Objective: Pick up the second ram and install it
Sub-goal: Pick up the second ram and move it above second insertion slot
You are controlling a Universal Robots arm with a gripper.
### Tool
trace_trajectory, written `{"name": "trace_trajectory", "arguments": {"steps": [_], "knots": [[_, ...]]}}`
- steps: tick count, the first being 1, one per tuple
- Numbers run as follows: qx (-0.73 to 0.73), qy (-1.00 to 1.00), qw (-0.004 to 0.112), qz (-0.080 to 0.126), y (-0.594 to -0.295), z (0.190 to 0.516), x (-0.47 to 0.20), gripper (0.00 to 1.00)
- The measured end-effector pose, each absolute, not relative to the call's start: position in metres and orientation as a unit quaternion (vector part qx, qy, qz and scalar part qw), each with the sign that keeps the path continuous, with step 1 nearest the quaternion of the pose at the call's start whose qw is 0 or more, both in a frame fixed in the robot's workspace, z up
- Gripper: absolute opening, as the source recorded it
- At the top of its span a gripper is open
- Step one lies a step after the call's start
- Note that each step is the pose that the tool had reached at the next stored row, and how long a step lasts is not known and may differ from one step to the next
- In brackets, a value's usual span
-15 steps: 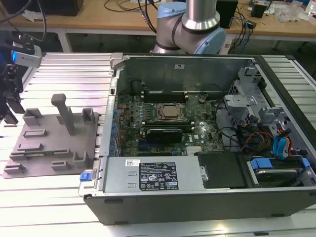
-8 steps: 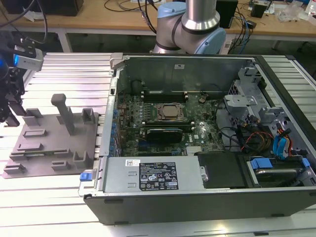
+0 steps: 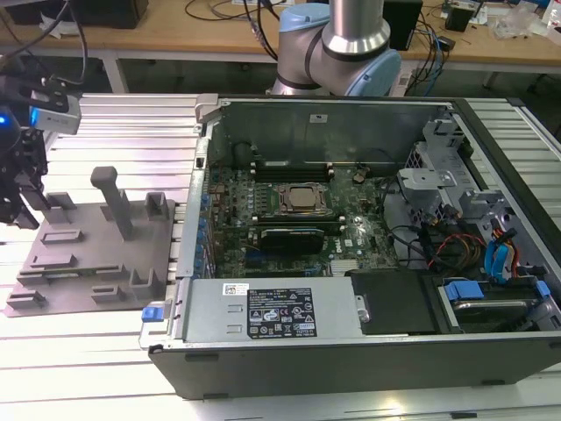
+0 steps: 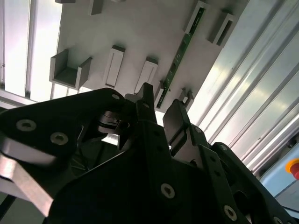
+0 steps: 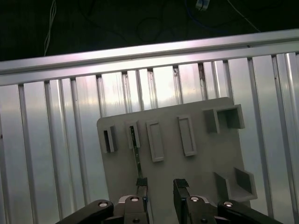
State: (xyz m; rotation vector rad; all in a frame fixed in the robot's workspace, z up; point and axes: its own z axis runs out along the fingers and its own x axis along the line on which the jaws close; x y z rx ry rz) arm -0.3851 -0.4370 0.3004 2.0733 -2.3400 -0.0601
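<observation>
- Exterior view: the pincer [image 3: 19, 200] hangs at the edge of the grey plate [image 3: 88, 254] on the exterior view's left. The plate lies on the ribbed counter [image 3: 96, 351].
- Second wrist view: the second ram [image 4: 180, 56] stands on edge near the plate's rim. The pincer [image 4: 163, 109] is narrowly open and holds nothing.
- First wrist view: the second ram [image 5: 137, 154] is in line with one finger [image 5: 142, 196], outside the gap.

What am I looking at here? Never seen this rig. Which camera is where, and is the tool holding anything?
It is one robot arm with a two-fingered tool. The exterior view takes in the whole bench: an open computer case on a ribbed metal table, and a grey holder plate at that view's left. Both wrist views ride on the arm and look past the tool at that plate. The second ram, a thin green stick, sits on edge in the plate. The tool is open and holds nothing.
</observation>
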Motion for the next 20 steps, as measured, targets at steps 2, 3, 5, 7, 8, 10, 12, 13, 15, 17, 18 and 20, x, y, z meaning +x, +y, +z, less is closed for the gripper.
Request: {"name": "trace_trajectory", "arguments": {"steps": [2, 3, 5, 7, 8, 10, 12, 13, 15, 17, 18, 20], "knots": [[0.663, -0.748, 0.007, -0.019, -0.437, 0.298, -0.385, 0.34], [0.663, -0.748, 0.007, -0.019, -0.437, 0.297, -0.385, 0.34], [0.663, -0.748, 0.007, -0.019, -0.437, 0.292, -0.385, 0.34], [0.663, -0.748, 0.007, -0.019, -0.439, 0.288, -0.385, 0.34], [0.663, -0.748, 0.007, -0.019, -0.441, 0.288, -0.385, 0.34], [0.664, -0.748, 0.007, -0.019, -0.447, 0.281, -0.385, 0.34], [0.665, -0.747, 0.008, -0.019, -0.448, 0.277, -0.384, 0.34], [0.666, -0.746, 0.008, -0.018, -0.448, 0.274, -0.382, 0.34], [0.667, -0.745, 0.009, -0.018, -0.448, 0.271, -0.380, 0.34], [0.668, -0.744, 0.010, -0.017, -0.448, 0.263, -0.374, 0.34], [0.668, -0.744, 0.010, -0.016, -0.448, 0.261, -0.372, 0.34], [0.668, -0.744, 0.011, -0.015, -0.448, 0.256, -0.372, 0.34]]}}
